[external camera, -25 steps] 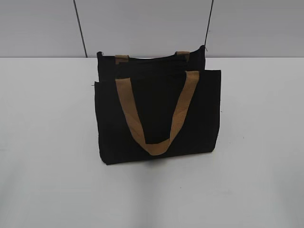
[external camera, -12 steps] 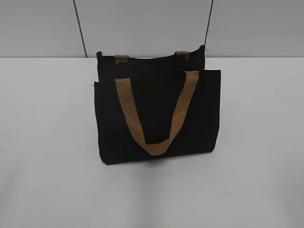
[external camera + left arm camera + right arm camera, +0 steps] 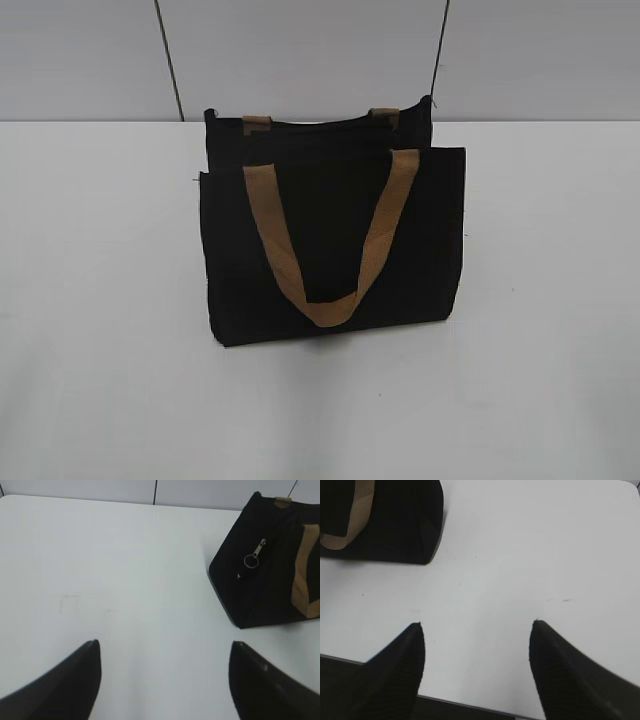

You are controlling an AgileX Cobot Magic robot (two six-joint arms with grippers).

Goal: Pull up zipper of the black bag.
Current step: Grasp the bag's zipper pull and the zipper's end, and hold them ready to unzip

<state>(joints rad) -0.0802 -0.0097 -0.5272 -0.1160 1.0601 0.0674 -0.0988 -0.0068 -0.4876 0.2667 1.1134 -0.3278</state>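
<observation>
Standing upright mid-desk (image 3: 100,300), the black bag (image 3: 330,250) shows 2 tan handles. Its zipper (image 3: 254,556) pull and ring hang on the end panel. My left jaws (image 3: 162,680) and right jaws (image 3: 476,667) gape wide, empty, well apart from it.

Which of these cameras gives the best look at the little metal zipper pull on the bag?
The left wrist view: the silver zipper pull and its ring hang in plain sight on the end of the black bag. The exterior view shows the bag's front, and no pull can be made out there. The right wrist view catches only a bag corner.
</observation>
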